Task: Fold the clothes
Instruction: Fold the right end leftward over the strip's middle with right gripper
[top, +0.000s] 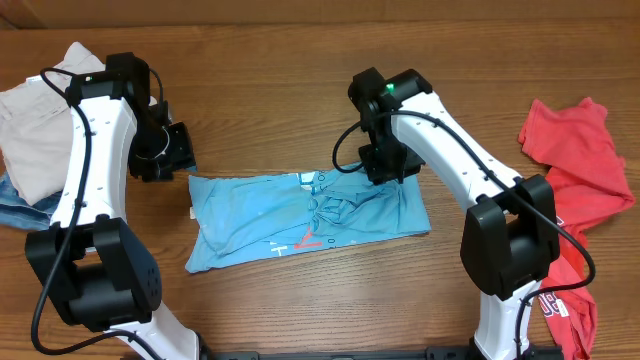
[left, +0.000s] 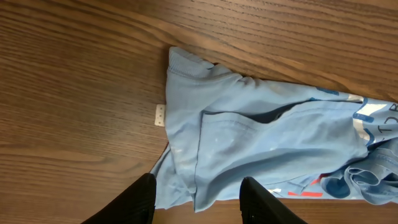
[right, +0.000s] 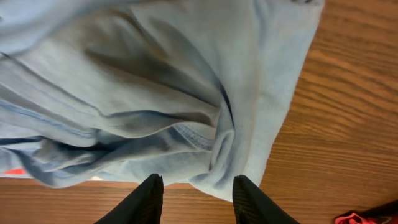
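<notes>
The sky-blue T-shirt (top: 300, 220) lies bunched into a rough rectangle at the table's middle, with white and red print near its front edge. My left gripper (top: 172, 152) hovers just off its far left corner. In the left wrist view my left gripper (left: 198, 202) is open, and the shirt (left: 261, 149) lies beyond the fingertips, not pinched. My right gripper (top: 385, 165) is over the shirt's far right part. In the right wrist view my right gripper (right: 196, 199) is open with nothing between its fingers, just off the hem of the shirt (right: 155, 93). Red shirts (top: 575, 170) lie heaped at the right.
A pile of beige and denim clothes (top: 35, 130) sits at the far left edge. A small white tag (left: 160, 115) lies on the wood beside the blue shirt's left edge. A scrap of red cloth (right: 356, 218) shows at the right wrist view's lower right corner.
</notes>
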